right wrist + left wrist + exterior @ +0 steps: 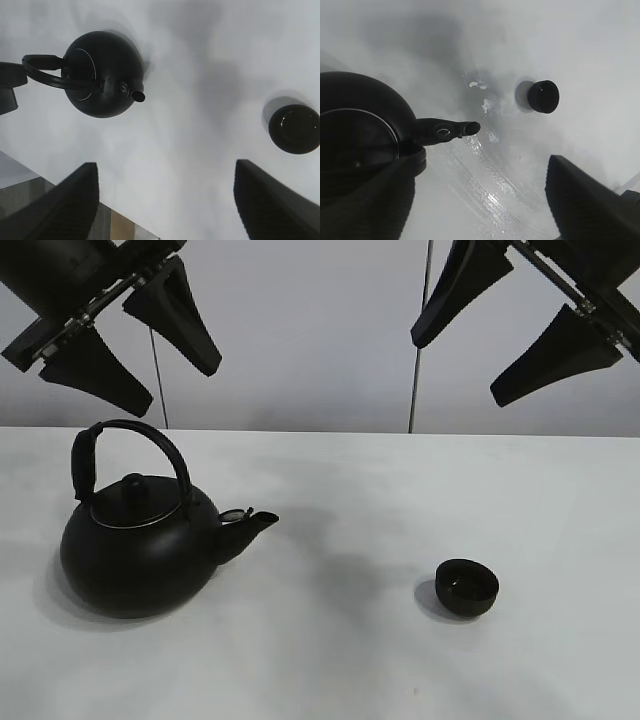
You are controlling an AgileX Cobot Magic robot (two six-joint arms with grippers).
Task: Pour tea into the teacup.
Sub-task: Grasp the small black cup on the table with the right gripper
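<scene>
A big round black kettle (130, 550) with an arched handle stands on the white table (330, 660) at the left, its spout pointing right. The teacup (467, 587), small, black and handleless, stands upright at the right, apart from the kettle. My left gripper (175, 385) hangs open and empty high above the kettle. My right gripper (460, 370) hangs open and empty high above the teacup. The left wrist view shows the kettle (360, 130), the teacup (543, 96) and the left gripper (480, 165). The right wrist view shows the kettle (102, 75), the teacup (294, 128) and the right gripper (166, 165).
A grey wall with two thin vertical lines (411, 390) stands behind the table. The table's edge and the floor beyond it (30, 200) show in the right wrist view.
</scene>
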